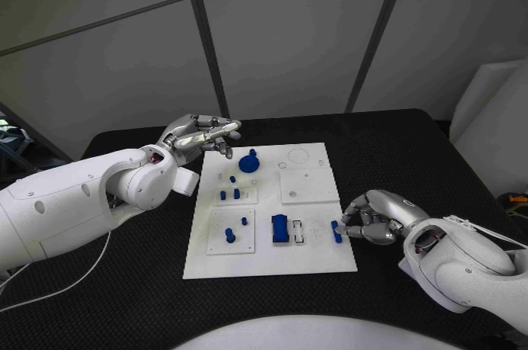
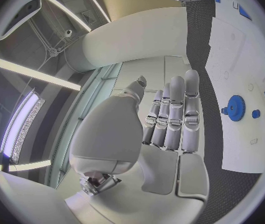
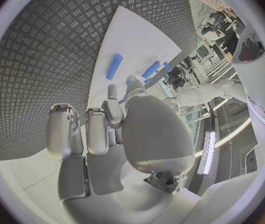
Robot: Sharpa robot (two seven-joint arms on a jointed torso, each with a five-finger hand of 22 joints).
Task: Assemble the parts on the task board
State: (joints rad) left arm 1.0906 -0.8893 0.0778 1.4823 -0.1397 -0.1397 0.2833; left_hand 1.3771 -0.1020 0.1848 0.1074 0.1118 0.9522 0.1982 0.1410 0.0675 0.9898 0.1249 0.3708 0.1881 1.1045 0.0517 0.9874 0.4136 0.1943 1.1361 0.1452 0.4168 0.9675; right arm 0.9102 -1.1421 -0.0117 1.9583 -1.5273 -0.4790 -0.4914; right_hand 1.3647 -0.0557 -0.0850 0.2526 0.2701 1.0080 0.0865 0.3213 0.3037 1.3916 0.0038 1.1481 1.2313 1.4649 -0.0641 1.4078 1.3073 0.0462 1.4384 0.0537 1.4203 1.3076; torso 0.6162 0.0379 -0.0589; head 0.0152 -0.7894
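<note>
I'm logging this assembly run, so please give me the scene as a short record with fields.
surface: black table
board: white rectangular task board, flat at the table's middle
parts: blue gear-shaped part near the far edge; blue rectangular block near the front; small blue cylinder by the right edge
left hand: raised at the board's far left corner, holding nothing
right hand: fingers curled, beside the small blue cylinder; contact unclear
</note>
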